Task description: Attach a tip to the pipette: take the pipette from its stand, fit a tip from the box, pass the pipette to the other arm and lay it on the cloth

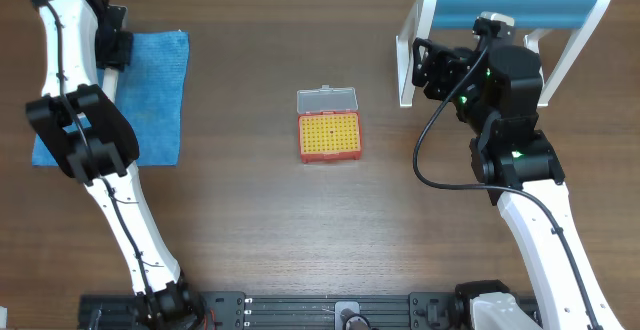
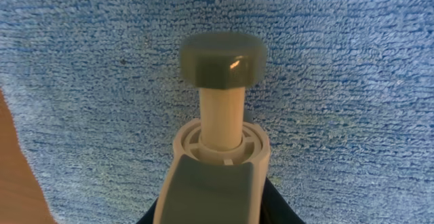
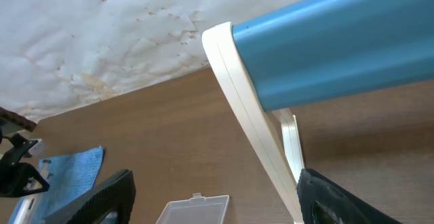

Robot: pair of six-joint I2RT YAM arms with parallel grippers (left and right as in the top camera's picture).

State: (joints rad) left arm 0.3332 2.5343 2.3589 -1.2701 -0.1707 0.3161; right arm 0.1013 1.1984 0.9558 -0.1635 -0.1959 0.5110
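Pipette [image 2: 217, 163]: pinched at the body between the left fingers [image 2: 279, 210], over the blue cloth [image 1: 160, 90] at the far left of the worktop [image 1: 250, 230]. Its long axis is carried across those fingers, plunger cap outermost, cloth directly beyond. The tip end is hidden. Right fingers [image 3: 108, 197]: spread, nothing held, beside the stand [image 1: 520, 5] at far right. Tip box [image 1: 328, 135]: lid open, mid-worktop. Laying down is judged to fall to the left arm, the nearer one.
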